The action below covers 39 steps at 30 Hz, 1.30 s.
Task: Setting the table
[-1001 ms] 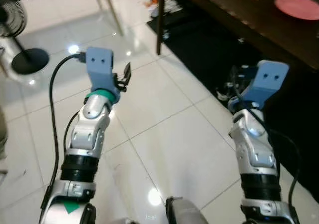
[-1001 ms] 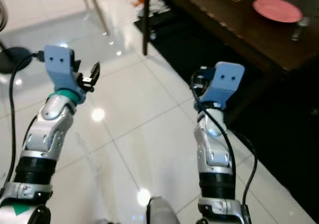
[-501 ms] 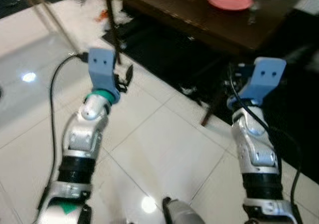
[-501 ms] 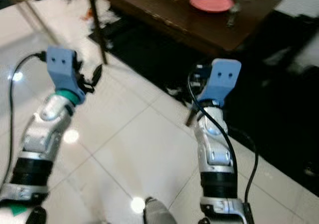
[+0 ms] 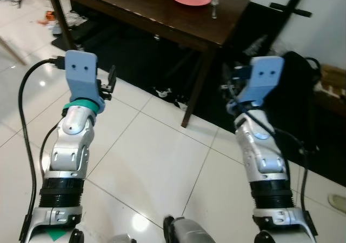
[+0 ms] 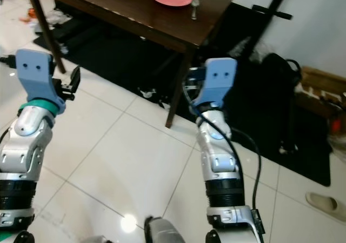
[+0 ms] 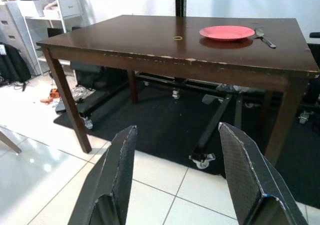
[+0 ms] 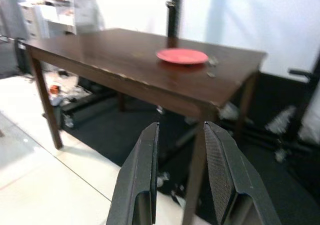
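1. The left gripper [image 7: 177, 180] is spread wide and empty; the right gripper [image 8: 180, 177] is parted more narrowly, also empty. Both are raised over the floor, short of the table [image 7: 150, 47].
2. The plate [image 7: 226, 32] sits far right on it, with a spoon [image 7: 264, 37] just beside, handle pointing toward the near right edge.
3. That looks like one place partly laid; more probably remains.

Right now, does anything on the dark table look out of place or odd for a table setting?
Little stands out. The pink plate lies flat with a spoon beside it. A small ring lies alone on the dark table, unrelated to a place setting.
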### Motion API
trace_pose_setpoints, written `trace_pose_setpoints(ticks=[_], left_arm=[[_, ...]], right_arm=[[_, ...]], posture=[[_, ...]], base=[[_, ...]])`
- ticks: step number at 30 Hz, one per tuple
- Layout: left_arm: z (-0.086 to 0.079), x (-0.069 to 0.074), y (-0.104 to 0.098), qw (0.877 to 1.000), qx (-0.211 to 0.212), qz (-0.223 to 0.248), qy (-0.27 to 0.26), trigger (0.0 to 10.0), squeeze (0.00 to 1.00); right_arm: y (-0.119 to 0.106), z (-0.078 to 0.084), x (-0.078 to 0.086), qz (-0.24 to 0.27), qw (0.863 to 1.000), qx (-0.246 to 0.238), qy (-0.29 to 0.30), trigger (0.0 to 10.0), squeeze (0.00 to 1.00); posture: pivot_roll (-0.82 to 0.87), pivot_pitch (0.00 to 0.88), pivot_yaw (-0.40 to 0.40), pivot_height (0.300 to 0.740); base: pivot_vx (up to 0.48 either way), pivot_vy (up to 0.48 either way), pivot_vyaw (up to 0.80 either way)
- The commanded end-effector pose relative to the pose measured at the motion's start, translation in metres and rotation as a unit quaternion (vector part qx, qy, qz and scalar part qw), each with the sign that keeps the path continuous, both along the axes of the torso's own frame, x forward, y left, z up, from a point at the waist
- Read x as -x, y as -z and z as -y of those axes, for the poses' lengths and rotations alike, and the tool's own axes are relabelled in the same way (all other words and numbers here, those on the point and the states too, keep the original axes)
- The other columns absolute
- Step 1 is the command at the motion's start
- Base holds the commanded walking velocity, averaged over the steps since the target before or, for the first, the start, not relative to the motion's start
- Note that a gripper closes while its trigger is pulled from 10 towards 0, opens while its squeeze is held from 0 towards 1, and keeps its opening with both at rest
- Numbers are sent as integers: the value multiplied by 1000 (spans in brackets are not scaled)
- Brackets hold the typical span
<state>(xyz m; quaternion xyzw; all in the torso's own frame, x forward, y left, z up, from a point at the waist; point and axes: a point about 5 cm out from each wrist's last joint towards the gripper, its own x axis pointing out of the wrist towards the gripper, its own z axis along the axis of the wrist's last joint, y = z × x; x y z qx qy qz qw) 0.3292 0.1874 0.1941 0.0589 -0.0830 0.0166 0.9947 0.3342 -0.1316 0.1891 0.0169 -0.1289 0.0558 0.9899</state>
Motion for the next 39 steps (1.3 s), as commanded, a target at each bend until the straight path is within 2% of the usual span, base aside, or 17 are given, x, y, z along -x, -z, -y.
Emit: trace_pose_setpoints(ticks=[1, 6, 15, 28, 39], left_arm=[[5, -1, 1, 1000, -2, -3, 5, 10000, 0], [3, -4, -4, 1000, -16, 10, -19, 10000, 0], [1, -11, -9, 997, -36, 18, -61, 10000, 0], [5, -14, -9, 997, -41, 17, -58, 10000, 0], [11, -14, -10, 998, -44, 20, -33, 10000, 0]], right_arm=[[4, 6, -1, -9, 1000, 1, 8, 10000, 0], [4, 1, 0, -4, 1000, 3, 1, 10000, 0], [2, -2, -1, 3, 1000, -3, -1, 10000, 0], [4, 3, 0, -3, 1000, -11, 13, 10000, 0], [6, 16, -3, -14, 999, -23, 42, 10000, 0]], posture=[[77, 0, -20, 740], [70, 0, -13, 740], [61, 0, -4, 740], [55, 0, 6, 740], [51, 0, 13, 740]], base=[[0, 0, -800], [52, 0, -480], [460, 0, 0], [466, 0, 0], [466, 0, -730]])
